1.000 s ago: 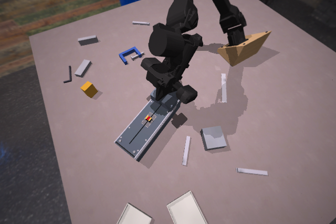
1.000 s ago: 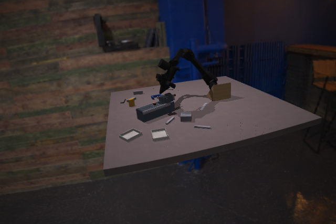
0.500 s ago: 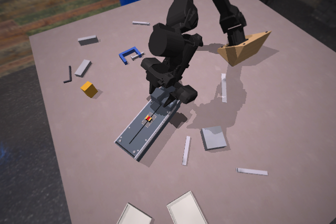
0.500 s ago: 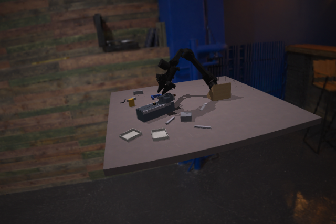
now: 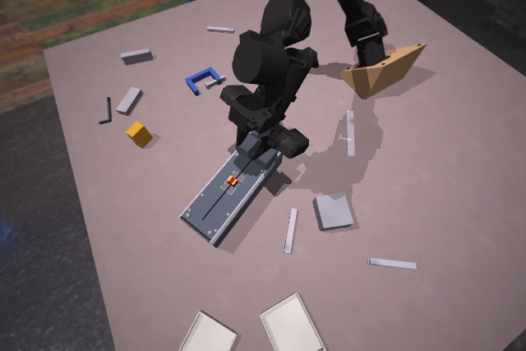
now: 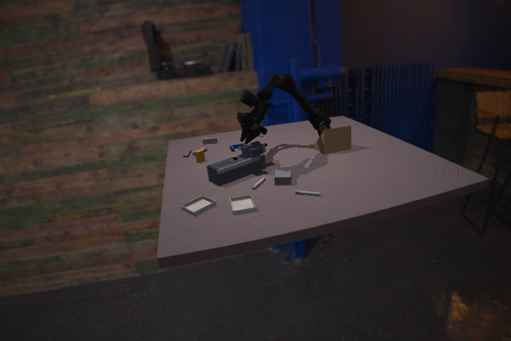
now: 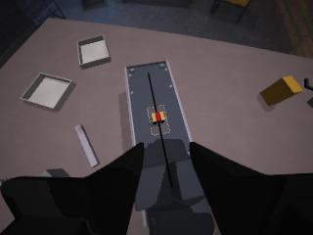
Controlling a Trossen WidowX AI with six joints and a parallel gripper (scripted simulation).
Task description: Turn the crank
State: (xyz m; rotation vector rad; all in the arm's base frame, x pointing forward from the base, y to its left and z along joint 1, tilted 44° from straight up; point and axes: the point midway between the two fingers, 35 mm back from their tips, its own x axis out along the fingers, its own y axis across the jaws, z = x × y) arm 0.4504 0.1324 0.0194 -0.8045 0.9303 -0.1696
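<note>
The dark grey machine (image 5: 197, 209) (image 6: 224, 174) (image 7: 139, 88) lies long on the table, with a thin slot along its top. The red pointer (image 5: 232, 180) (image 7: 157, 117) sits in the slot between the two small brass marks, looking about level with them; the exact offset is too small to tell. My gripper (image 6: 245, 140) (image 7: 166, 146) is partly open, fingertips apart, with nothing seen between them. It is above the raised housing (image 5: 248, 145) (image 6: 251, 151) (image 7: 151, 183) at the machine's rear end. A small reddish knob (image 6: 265, 144) shows beyond the housing; the rest of the crank is hidden.
A yellow block (image 5: 139, 135) (image 6: 200, 156) (image 7: 281, 90) and a blue clamp (image 5: 204, 79) lie left of the arm. A grey block (image 5: 333, 211) (image 6: 283, 176), several pale bars and two white trays (image 5: 292, 325) (image 6: 242, 204) (image 7: 94, 51) lie around the machine. The arm stands on a wooden wedge (image 5: 393, 68).
</note>
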